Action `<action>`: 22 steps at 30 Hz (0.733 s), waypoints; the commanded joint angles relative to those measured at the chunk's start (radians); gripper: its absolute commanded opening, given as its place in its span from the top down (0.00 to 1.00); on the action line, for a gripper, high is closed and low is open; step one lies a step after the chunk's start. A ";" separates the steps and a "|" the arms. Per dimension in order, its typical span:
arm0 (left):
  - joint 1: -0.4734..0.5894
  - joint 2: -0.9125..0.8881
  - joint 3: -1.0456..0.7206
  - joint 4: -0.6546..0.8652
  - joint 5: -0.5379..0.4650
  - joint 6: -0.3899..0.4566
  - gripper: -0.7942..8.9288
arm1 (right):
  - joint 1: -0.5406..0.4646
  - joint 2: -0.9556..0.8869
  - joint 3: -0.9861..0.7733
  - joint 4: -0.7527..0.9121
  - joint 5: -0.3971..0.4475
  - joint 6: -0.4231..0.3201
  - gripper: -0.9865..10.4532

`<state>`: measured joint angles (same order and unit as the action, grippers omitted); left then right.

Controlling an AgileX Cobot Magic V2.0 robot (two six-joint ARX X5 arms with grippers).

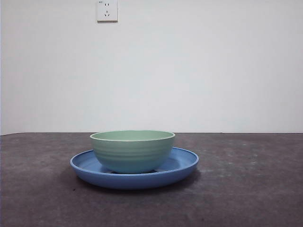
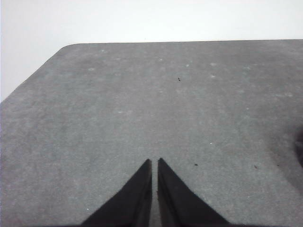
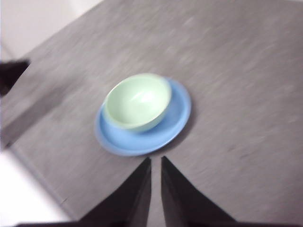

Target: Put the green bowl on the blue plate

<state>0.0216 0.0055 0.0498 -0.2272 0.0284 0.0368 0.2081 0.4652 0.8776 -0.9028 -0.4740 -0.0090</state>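
The pale green bowl stands upright inside the blue plate near the middle of the table in the front view, with no gripper showing there. From the right wrist camera the green bowl sits on the blue plate, off-centre toward one side of it. My right gripper is shut, empty, and well above and apart from the plate. Over bare table my left gripper is shut and holds nothing; neither bowl nor plate appears in its view.
A white wall socket is on the wall behind the grey table. The table's edge and a rounded corner show in the left wrist view. A dark shape sits at the edge of the right wrist picture.
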 commanded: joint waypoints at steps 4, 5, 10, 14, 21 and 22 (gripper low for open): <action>0.000 -0.002 -0.019 -0.011 0.006 0.011 0.90 | -0.179 -0.150 -0.185 0.279 0.011 -0.081 0.89; 0.000 -0.002 -0.019 -0.011 0.006 0.011 0.90 | -0.201 -0.178 -0.232 0.335 0.010 -0.080 0.89; 0.000 -0.002 -0.019 -0.011 0.006 0.011 0.90 | -0.261 -0.307 -0.470 0.541 0.075 -0.081 0.89; 0.000 -0.002 -0.019 -0.011 0.006 0.011 0.90 | -0.267 -0.364 -0.622 0.666 0.212 -0.061 0.89; 0.000 -0.002 -0.019 -0.011 0.006 0.011 0.90 | -0.267 -0.396 -0.776 0.777 0.394 -0.043 0.89; 0.000 -0.002 -0.019 -0.011 0.006 0.011 0.90 | -0.267 -0.402 -0.790 0.775 0.422 -0.043 0.89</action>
<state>0.0216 0.0055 0.0498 -0.2272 0.0288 0.0372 -0.0582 0.0692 0.0967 -0.1394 -0.0715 -0.0692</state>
